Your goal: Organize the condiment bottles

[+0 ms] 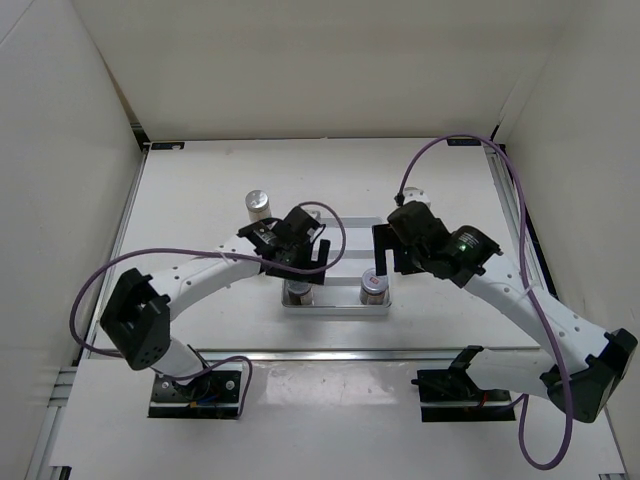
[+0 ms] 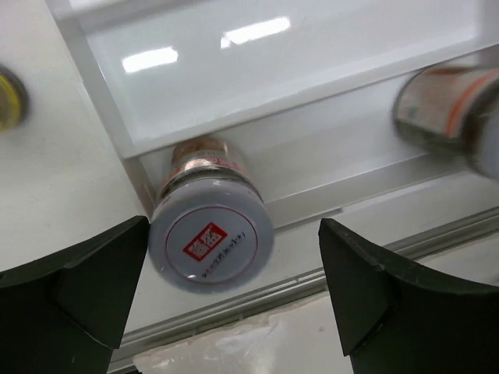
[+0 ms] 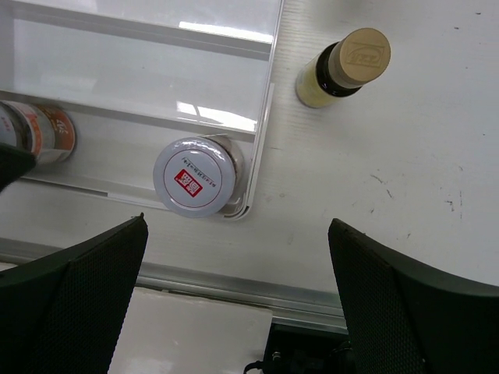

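Two squat silver-lidded jars stand in the near corners of the flat white tray: one on the left and one on the right. My left gripper hangs open just above the left jar, its fingers clear of the lid on both sides. My right gripper is open too, near the right jar and holding nothing. A small yellow bottle with a tan cap stands on the table right of the tray. A silver-capped bottle stands left of the tray, by its back left corner.
A blurred yellow bottle shows at the left edge of the left wrist view, outside the tray. A metal rail runs along the table's near edge. White walls enclose the table on three sides.
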Action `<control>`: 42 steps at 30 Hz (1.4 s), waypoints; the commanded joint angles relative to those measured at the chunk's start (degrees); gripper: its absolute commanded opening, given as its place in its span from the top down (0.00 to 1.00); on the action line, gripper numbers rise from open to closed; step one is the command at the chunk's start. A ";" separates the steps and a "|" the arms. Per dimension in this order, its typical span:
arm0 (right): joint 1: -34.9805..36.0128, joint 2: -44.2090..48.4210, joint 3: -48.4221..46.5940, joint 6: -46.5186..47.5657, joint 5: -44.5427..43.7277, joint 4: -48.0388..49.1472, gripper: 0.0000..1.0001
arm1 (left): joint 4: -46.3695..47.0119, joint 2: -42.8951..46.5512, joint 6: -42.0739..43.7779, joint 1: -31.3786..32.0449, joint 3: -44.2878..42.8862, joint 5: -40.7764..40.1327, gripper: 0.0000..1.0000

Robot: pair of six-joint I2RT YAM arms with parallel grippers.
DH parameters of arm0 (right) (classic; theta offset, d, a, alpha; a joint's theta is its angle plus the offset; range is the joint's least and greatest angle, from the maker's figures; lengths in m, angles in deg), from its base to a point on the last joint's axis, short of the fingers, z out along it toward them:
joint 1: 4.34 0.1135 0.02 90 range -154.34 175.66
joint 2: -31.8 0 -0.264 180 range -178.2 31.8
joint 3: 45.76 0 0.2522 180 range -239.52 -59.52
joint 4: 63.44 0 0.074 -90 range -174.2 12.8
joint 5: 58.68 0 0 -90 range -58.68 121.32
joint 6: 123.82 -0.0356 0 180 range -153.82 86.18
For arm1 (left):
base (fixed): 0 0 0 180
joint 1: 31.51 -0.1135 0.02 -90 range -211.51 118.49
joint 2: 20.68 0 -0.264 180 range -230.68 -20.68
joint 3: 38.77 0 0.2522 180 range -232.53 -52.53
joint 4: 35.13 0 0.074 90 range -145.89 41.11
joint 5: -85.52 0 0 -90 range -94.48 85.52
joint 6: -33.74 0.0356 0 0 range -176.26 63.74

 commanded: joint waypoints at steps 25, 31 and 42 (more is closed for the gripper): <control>-25.87 -12.39 -2.59 8.54 13.24 8.81 0.00 | 5.96 34.58 16.46 -23.84 10.57 -22.73 0.00; -25.87 -16.70 -2.59 9.07 12.73 11.20 0.01 | 5.96 34.58 15.93 -24.46 11.19 -22.21 0.00; -25.87 -21.27 -1.54 9.07 12.73 12.78 0.44 | 5.96 32.99 15.93 -24.46 11.19 -22.21 0.00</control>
